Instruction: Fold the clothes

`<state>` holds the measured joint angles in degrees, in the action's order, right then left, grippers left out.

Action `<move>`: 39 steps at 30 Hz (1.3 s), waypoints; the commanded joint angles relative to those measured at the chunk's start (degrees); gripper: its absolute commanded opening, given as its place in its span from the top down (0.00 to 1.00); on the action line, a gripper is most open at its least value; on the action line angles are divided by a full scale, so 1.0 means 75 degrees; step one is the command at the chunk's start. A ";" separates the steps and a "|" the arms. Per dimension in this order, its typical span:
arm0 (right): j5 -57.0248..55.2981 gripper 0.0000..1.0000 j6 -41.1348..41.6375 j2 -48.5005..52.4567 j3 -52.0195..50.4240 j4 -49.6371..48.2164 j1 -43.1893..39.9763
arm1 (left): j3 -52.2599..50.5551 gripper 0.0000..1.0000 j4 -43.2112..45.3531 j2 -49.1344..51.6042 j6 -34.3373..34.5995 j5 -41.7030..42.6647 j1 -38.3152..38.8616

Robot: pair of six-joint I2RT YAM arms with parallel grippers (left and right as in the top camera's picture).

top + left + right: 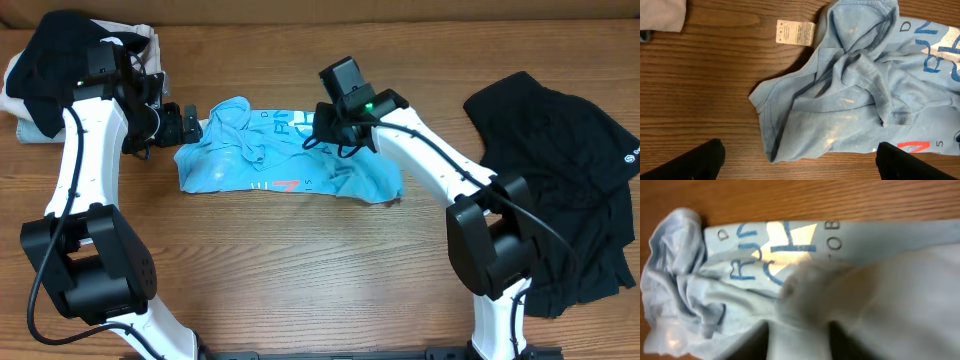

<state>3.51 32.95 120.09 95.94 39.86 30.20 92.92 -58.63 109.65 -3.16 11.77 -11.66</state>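
Note:
A light blue T-shirt (pixel 290 160) with blue lettering and a red mark lies crumpled across the middle of the table. My left gripper (pixel 185 125) is open and empty at the shirt's left end, well above the table. In the left wrist view its jaws (pixel 800 167) stand wide apart over the shirt's (pixel 850 95) bunched collar and hem corner. My right gripper (pixel 330 130) is at the shirt's far edge, partly open and letting go of a fold of the shirt. In the right wrist view the blurred fabric (pixel 800 330) fills the gap between the fingers.
A heap of black clothing (pixel 560 180) lies at the right side. A pile of black and white clothes (pixel 40 80) sits at the far left corner, its pale edge showing in the left wrist view (pixel 662 15). The shirt's white label (pixel 796 32) lies on the wood.

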 commanded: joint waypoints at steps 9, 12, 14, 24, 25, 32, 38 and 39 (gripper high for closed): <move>-0.0073 0.23 -0.0428 -0.0026 0.0210 0.1836 -0.0140 | -0.0119 0.00 0.0006 0.0085 0.0137 -0.0015 -0.0029; -0.0146 0.23 -0.0423 -0.0026 0.0204 0.2314 -0.0079 | -0.0119 0.00 0.0000 0.0085 0.0137 -0.0015 -0.0029; -0.0143 0.25 -0.0423 -0.0023 0.0201 0.2515 -0.0003 | -0.0119 0.00 0.0000 0.0085 0.0137 -0.0015 -0.0029; -0.0618 0.52 -0.0146 -0.0020 -0.0714 0.1961 0.0860 | -0.0119 0.00 0.0000 0.0085 0.0137 -0.0015 -0.0029; -0.0734 0.53 -0.0050 -0.0020 -0.0836 0.1909 0.0912 | -0.0119 0.00 0.0000 0.0085 0.0137 -0.0015 -0.0029; -0.1032 0.63 0.0189 -0.0015 -0.1198 0.1888 0.0930 | -0.0119 0.00 -0.0006 0.0085 0.0140 -0.0015 -0.0029; -0.1008 0.96 0.0111 -0.0015 -0.1107 0.1539 0.0933 | -0.0119 0.00 0.0000 0.0085 0.0137 -0.0015 -0.0029; -0.0909 0.96 -0.0041 -0.0015 -0.1014 0.1483 0.0938 | -0.0119 0.00 0.0000 0.0085 0.0137 -0.0015 -0.0029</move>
<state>-3.22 33.61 120.18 87.24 51.77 37.21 92.92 -58.65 109.65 -2.94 11.77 -11.68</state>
